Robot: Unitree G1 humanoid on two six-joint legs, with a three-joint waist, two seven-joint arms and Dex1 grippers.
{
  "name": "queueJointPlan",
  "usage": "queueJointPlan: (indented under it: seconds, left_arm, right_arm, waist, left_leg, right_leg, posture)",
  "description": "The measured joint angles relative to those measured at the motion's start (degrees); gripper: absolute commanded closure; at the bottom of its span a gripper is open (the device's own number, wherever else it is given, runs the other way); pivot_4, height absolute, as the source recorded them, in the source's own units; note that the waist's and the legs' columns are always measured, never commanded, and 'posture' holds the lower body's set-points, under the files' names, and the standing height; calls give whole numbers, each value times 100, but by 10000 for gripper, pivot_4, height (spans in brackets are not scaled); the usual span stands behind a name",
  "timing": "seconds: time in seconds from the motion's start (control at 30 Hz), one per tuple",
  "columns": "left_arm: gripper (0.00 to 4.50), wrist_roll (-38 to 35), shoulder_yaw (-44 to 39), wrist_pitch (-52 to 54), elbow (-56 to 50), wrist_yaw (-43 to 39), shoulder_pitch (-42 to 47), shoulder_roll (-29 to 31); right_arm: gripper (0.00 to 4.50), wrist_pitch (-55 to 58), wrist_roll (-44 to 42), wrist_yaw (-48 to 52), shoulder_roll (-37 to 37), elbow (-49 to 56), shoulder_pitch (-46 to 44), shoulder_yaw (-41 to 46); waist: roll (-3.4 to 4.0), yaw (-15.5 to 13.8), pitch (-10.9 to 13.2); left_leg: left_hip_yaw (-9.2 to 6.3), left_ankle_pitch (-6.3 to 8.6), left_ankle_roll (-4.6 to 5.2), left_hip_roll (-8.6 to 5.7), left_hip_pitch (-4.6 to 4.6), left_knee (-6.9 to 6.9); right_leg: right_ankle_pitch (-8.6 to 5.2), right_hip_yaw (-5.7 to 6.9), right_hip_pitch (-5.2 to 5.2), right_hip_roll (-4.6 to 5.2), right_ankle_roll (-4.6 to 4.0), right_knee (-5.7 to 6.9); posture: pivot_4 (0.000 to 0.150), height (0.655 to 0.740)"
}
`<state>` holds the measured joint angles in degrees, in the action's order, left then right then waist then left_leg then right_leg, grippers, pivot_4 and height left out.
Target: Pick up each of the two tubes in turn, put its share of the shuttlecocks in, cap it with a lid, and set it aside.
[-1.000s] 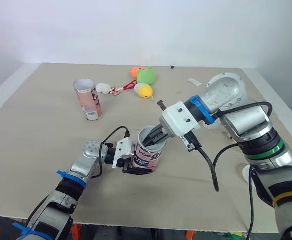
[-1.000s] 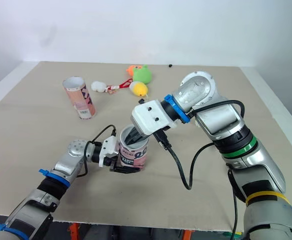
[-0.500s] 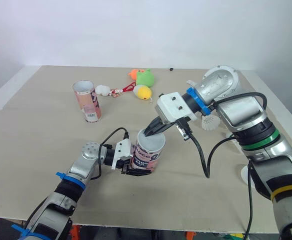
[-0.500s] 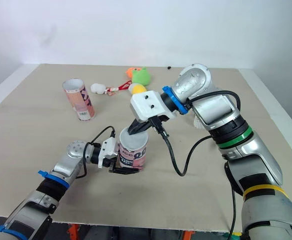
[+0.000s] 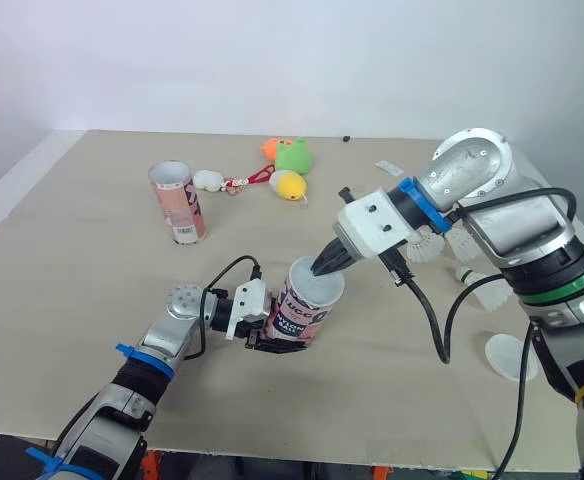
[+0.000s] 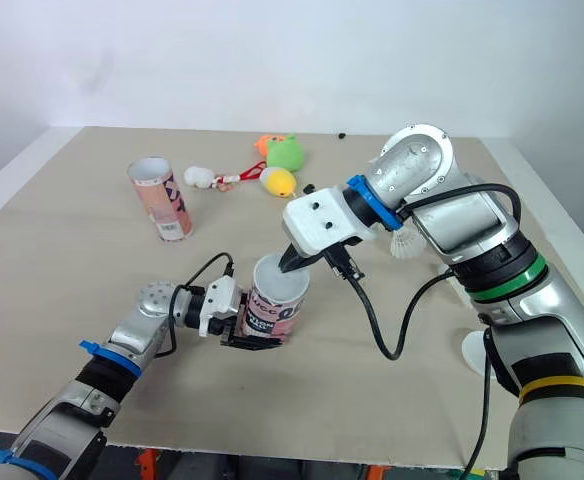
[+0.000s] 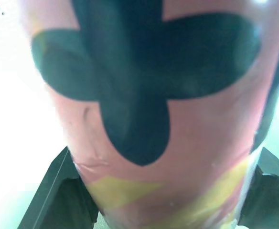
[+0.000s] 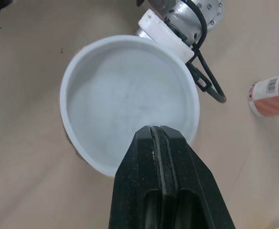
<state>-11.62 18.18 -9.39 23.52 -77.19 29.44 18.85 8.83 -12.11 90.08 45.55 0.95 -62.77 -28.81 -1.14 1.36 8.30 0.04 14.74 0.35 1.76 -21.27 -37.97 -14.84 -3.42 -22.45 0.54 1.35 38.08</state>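
Reading labels: pink tube (image 5: 304, 308) carries black lettering on white band, too small for you to make out; left wrist view shows black clover shape on pink, yellow below. Your left gripper (image 7: 164, 195) clamps its sides, tube tilted, low at table (image 5: 72, 260) front. Right gripper (image 5: 324, 268) pinched together, holding nothing, tips at tube's open mouth. Second tube (image 5: 177, 200) upright far left, barcode patch near base. Shuttlecocks (image 5: 427, 246), lid (image 5: 508, 356) on right. Beige tabletop, plain white wall (image 5: 272, 60).

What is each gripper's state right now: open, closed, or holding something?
Left gripper: closed on the pink tube.
Right gripper: fingers closed, holding nothing.
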Motion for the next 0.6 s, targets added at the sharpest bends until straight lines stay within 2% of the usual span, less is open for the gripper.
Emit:
queueJointPlan:
  seconds: [0.2,0.27,0.37,0.47,0.6]
  left_arm:
    - [16413,-8,-18,-60,16,-26,9,-24]
    - [16413,-12,-28,-89,14,-23,5,-41]
    - [16413,-37,-49,-153,0,-37,-1,-104]
    - [16413,-53,-56,-157,5,-38,-3,-134]
    - [16413,-190,-128,-110,37,-33,-37,-249]
  right_arm:
    - [44107,635,-245,11,-100,-55,9,195]
    - [44107,1058,-541,13,-37,-87,12,339]
    - [44107,1532,-964,15,261,-104,28,843]
    - [44107,1720,-1138,11,393,-81,84,1121]
    - [44107,2307,-1694,-106,636,242,487,1900]
  waist:
    - [1,0,12]
    - [5,-7,18]
    - [8,-23,19]
    - [8,-25,19]
    - [3,-23,35]
  left_leg:
    - [-2,0,0,1,-8,0]
    - [-1,-1,0,-4,-44,-1]
    - [-10,-2,0,-20,-116,-11]
    - [-10,0,0,-29,-120,-11]
    - [-12,1,0,-57,-128,-11]
  right_leg:
    - [2,1,-10,3,-6,0]
    - [10,1,-46,10,3,1]
    - [41,12,-97,29,3,-2]
    - [38,19,-96,44,10,-5]
    - [31,23,-93,76,35,-10]
  posture:
    - [1500,7323]
    - [1500,7323]
    - [1500,7323]
    - [1500,7323]
    - [1500,7323]
